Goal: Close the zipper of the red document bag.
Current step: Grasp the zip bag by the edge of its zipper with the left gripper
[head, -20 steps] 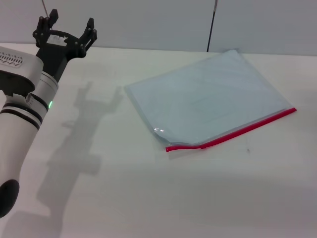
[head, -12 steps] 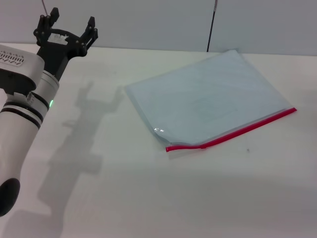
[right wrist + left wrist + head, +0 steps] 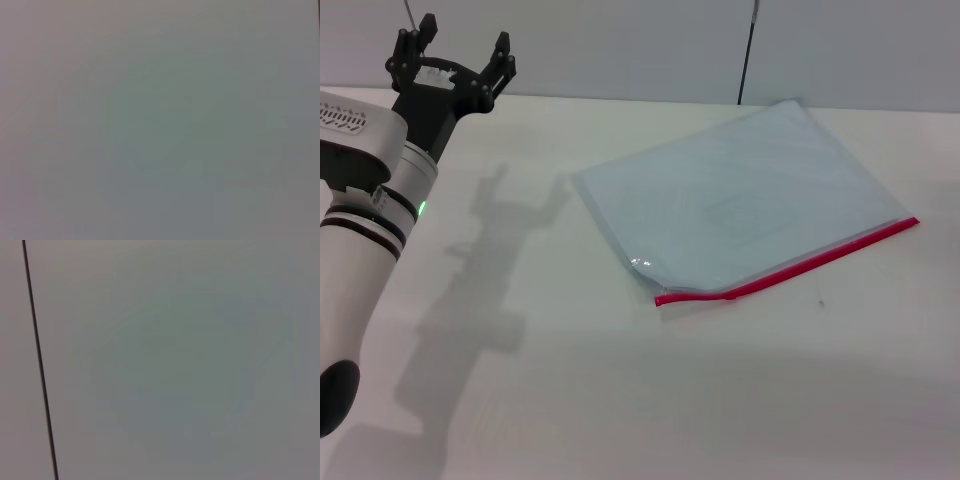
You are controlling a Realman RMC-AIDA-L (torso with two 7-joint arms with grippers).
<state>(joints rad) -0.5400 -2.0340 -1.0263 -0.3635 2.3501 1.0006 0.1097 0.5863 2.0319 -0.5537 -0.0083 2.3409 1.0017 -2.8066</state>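
One open left tool (image 3: 458, 55), no legible writing.

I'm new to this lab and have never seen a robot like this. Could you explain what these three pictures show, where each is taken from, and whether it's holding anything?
It is a two-armed robot. The head view looks down from its head camera onto a white table. At the left stands its left arm, white with a black left gripper raised near the table's far edge, fingers spread and holding nothing. The right arm is out of sight. On the table lies the red document bag, a flat, pale, see-through pouch. Its zipper is the red strip along the near edge. The other two pictures come from cameras on the wrists. Both show only a plain grey surface, the left one crossed by a thin dark line.
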